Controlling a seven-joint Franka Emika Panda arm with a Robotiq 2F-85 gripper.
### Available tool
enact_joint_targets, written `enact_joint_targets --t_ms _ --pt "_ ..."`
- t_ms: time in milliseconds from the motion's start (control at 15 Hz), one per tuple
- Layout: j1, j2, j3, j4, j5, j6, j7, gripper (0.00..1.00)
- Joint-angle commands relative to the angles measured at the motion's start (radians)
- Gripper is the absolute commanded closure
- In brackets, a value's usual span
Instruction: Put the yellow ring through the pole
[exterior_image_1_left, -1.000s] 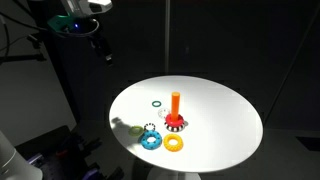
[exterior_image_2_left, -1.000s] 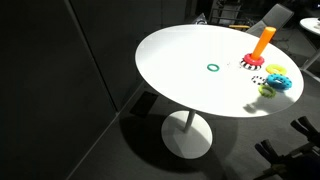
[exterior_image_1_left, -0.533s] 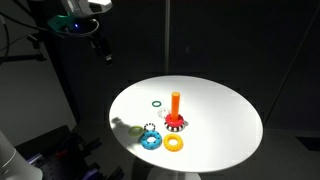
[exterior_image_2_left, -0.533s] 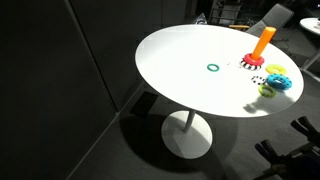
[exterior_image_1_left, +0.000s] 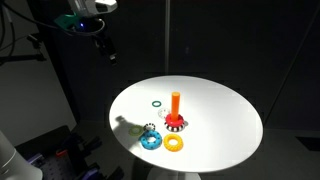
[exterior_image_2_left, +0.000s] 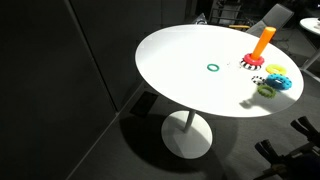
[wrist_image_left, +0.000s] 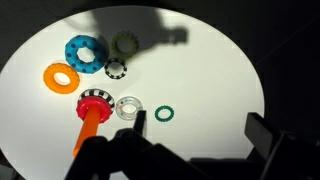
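Rings lie scattered around the pole (wrist_image_left: 90, 130) near one edge of the round white table (wrist_image_left: 210, 60). The pole stands upright on its red-and-white base. The yellow ring (wrist_image_left: 62, 77) lies flat on the table, not on the pole, near the base but apart from it. In the wrist view it sits up and to the left of the base, with the blue ring (wrist_image_left: 85, 53) just beside it. In an exterior view the yellow ring (exterior_image_1_left: 174, 143) is the item closest to the table's near edge, in front of the pole. A small black-and-white ring (wrist_image_left: 116, 69) lies between the blue ring and the base, and an olive ring (wrist_image_left: 124, 44) a little beyond it. A clear ring (wrist_image_left: 128, 107) rests just beside the base, perhaps touching it, and a thin green ring (wrist_image_left: 165, 114) lies near that. The gripper (wrist_image_left: 200, 140) hangs high above the table, well away from every ring; its jaws stand wide apart and hold nothing. In an exterior view the gripper (exterior_image_1_left: 107, 50) shows off to one side of the table, above its level
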Motion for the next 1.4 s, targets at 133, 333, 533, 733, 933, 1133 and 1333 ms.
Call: enact_joint_targets --t_ms 133,333,533,733,933,1133,1333 --pt "-0.003 0.209 -0.016 0.172 0.018 -0.041 -0.005 0.00" --pt "-0.006 0.315 -0.021 0.232 0.019 -0.056 -0.012 0.00" --pt "-0.009 0.395 -0.024 0.257 0.018 -0.050 -0.022 0.00" --pt "-0.015 0.450 -0.018 0.249 -0.005 -0.005 -0.023 0.00" --pt "-0.019 0.482 -0.012 0.228 -0.044 0.050 -0.028 0.00" --pt "-0.019 0.507 -0.011 0.227 -0.078 0.077 -0.020 0.00" --pt "-0.014 0.508 -0.011 0.221 -0.059 0.066 -0.014 0.00"
